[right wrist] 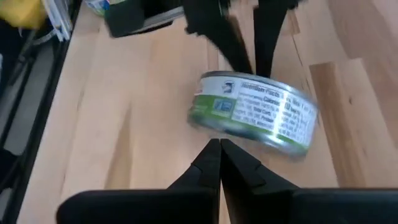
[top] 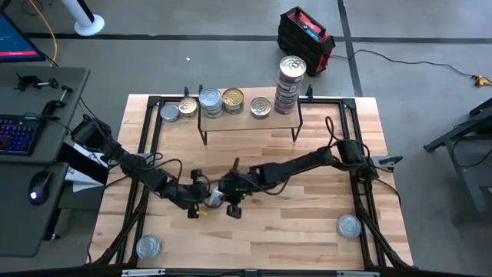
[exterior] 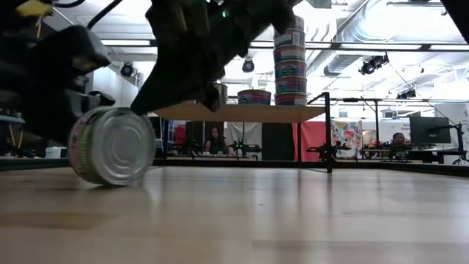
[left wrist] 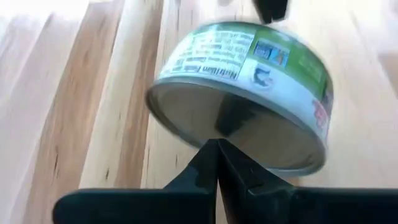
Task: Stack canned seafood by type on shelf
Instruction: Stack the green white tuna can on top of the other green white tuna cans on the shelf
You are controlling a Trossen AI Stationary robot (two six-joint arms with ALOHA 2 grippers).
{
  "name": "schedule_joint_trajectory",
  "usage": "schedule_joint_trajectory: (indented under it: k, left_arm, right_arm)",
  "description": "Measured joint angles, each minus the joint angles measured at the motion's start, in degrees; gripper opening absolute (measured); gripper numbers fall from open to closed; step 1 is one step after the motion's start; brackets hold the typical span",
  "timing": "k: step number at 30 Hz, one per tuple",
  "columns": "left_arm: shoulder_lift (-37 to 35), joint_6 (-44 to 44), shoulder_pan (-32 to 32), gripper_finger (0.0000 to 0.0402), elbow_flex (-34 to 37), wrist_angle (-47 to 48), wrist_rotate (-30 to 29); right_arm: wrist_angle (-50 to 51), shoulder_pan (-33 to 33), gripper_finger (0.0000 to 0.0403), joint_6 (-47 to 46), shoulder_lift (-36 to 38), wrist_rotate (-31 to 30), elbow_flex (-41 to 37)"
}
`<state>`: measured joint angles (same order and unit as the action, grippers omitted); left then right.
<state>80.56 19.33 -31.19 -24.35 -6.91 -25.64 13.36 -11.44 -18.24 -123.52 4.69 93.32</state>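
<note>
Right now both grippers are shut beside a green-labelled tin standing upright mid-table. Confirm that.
Not upright. The low view shows the tin tipped on its edge, lid facing sideways. The rest holds: left gripper and right gripper are shut beside it, mid-table.

tins on table [top: 149, 246]: 3 | shelf [top: 246, 118]: 1 | tall tin stack [top: 290, 85]: 1 | arms: 2

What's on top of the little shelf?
The shelf holds tins along its top: several low ones at one end and one tall stack at the other. How many tins the stack has, and what is under the board, is hidden.
</note>
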Motion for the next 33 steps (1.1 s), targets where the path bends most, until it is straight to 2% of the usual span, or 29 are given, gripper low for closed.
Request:
schedule_joint_trajectory:
  k: [6,10,15,19,23,28,33]
  left_arm:
    - [0.14,-0.07,1.44,0.0,-0.16,-0.41,-0.46]
    - [-1.63,0.5,1.6,0.0,-0.19,4.37,-1.07]
    - [-7.71,14.21,-1.46,0.0,-0.19,14.03,-5.21]
    - [-12.12,24.82,-6.1,0.0,-0.19,17.07,-10.61]
    - [-13.82,33.56,-9.4,0.0,-0.21,17.06,-11.4]
    - [-13.82,44.1,-11.9,0.0,-0.23,16.97,-11.48]
    - [-13.82,49.21,-12.14,0.0,-0.23,16.98,-11.48]
  right_arm:
    - [11.89,0.05,0.0,4.83,0.1,0.05,6.5]
    - [21.78,0.73,0.0,9.99,0.09,-0.16,12.31]
    - [25.68,2.5,0.0,16.85,0.11,0.6,15.62]
    - [23.32,4.11,0.0013,28.99,0.13,3.46,15.38]
    - [20.69,5.11,0.0048,39.95,0.04,5.31,14.51]
    - [20.84,5.71,0.0114,39.97,0.07,7.36,14.49]
    - [22.05,6.32,0.0209,42.79,0.07,8.48,14.49]
